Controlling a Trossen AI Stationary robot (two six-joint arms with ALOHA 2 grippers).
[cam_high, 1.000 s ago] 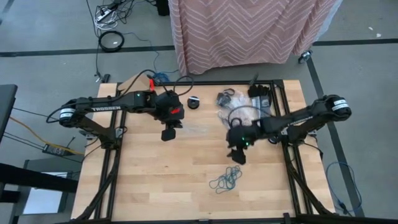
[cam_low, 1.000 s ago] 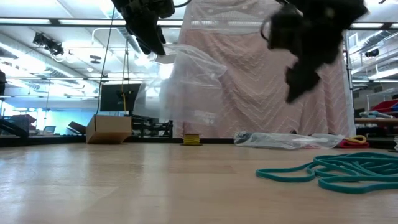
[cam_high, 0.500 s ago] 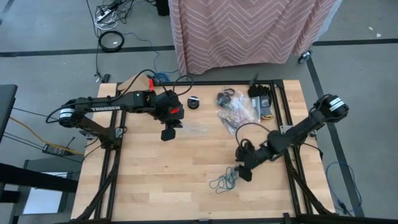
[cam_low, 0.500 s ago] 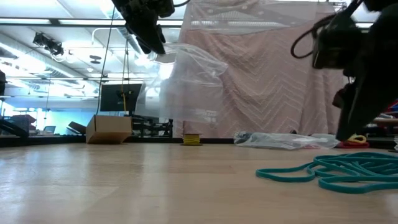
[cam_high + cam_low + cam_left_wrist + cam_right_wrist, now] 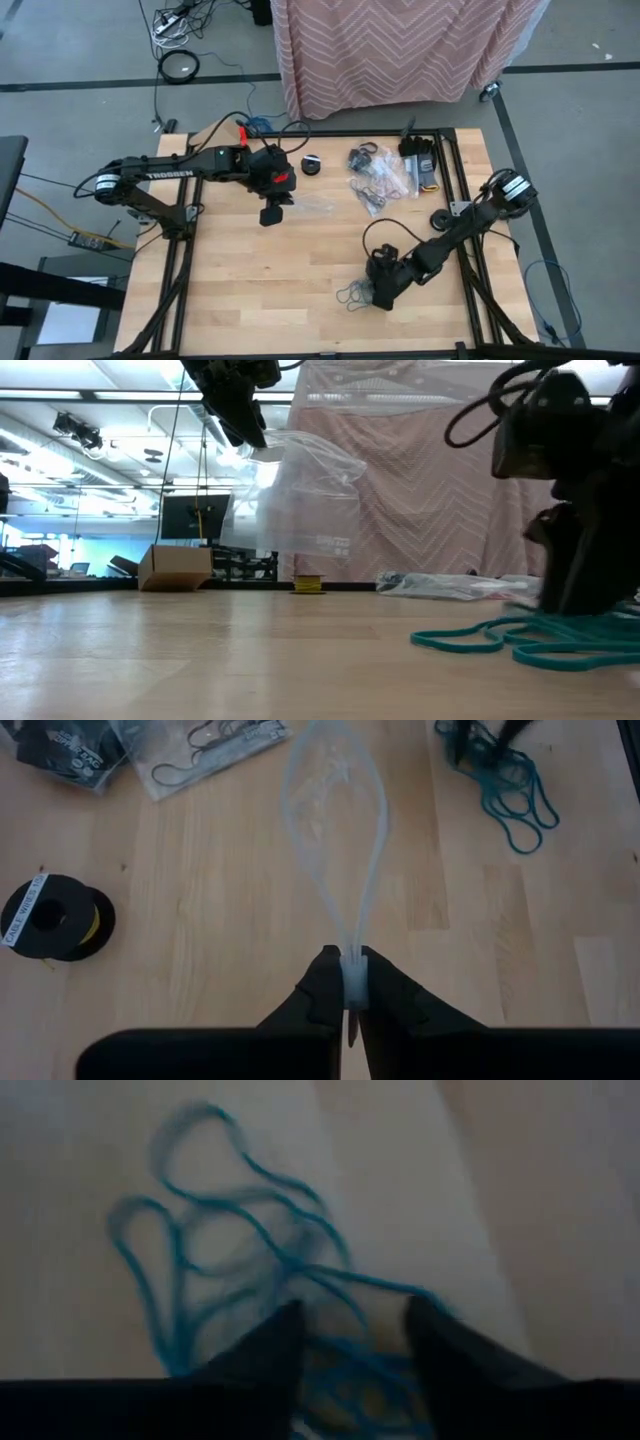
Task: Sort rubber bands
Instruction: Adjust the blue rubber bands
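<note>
A tangle of teal rubber bands (image 5: pixel 353 294) lies on the wooden table near its near edge, and shows in the low view too (image 5: pixel 520 635). My right gripper (image 5: pixel 380 292) is down at the table over it, open. In the right wrist view its fingers (image 5: pixel 350 1320) stand on either side of teal strands (image 5: pixel 240 1250). My left gripper (image 5: pixel 270 215) is raised over the table's left half, shut on a clear plastic bag (image 5: pixel 305 500). Black bands lie in clear bags (image 5: pixel 375 178) at the far right. My left gripper pinches the clear bag's upper edge (image 5: pixel 351 982) between its two fingers from above, pointing down. The bag hangs below the fingers, its mouth spread into a loop (image 5: pixel 335 840), and its lower end (image 5: pixel 310 565) is clear of the table. Whether my right gripper touches the teal bands, I cannot tell.
A small black spool (image 5: pixel 312 163) sits near the far edge, seen also in the left wrist view (image 5: pixel 50 915). Dark packets (image 5: pixel 418 155) lie at the far right corner, and a black disc (image 5: pixel 440 218) at the right rail. A pink patterned cloth (image 5: pixel 400 50) hangs beyond the table.
My right gripper has moved from mid-table toward the near edge and down, and now stands at the teal bands. My left gripper and the bag have kept still.
</note>
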